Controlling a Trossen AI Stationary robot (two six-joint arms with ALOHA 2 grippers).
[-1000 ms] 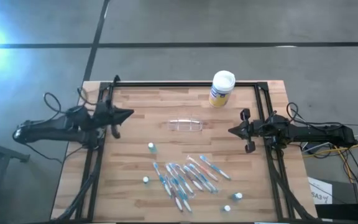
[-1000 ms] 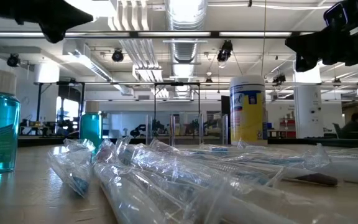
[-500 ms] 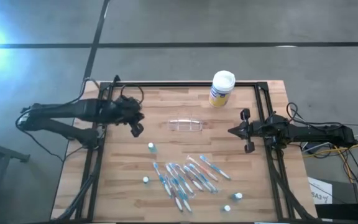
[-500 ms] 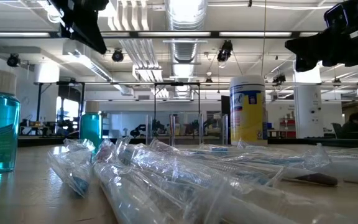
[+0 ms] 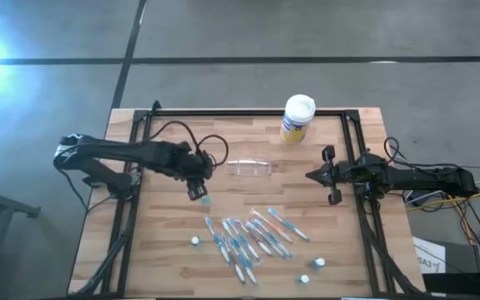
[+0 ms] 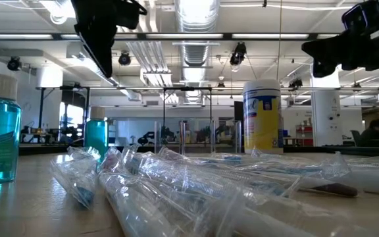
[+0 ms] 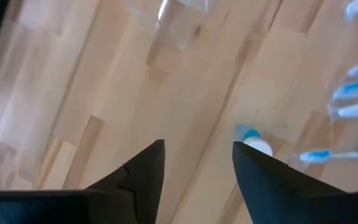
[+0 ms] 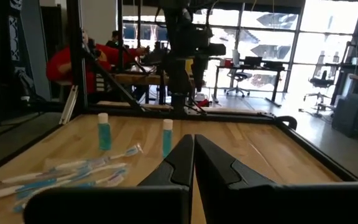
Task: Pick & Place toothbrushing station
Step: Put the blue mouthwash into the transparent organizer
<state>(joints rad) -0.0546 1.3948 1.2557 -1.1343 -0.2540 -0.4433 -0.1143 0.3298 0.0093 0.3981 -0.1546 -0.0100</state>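
High view shows the left gripper out over the table, hanging right above a small blue bottle with a white cap. In the left wrist view its two dark fingers are spread wide with nothing between them, and that same bottle sits just past the fingertips. So the step in hand looks like the approach for a first pick: jaws ready, no contact that I can make out.

The see-through cup, the station itself, stands upright near the table's centre, at about two o'clock from the left gripper and well apart from it. A heap of wrapped toothbrushes sits at about four to five o'clock from the gripper, with more small bottles scattered around it. The yellow canister stands at the far edge, at twelve o'clock of the table.

The right gripper waits at three o'clock, its fingers pressed together in the right wrist view.

Next, I judge, the left gripper must drop straight down, straddle the bottle's body and squeeze; the bottle is small and upright, so a slanted descent could tip it.
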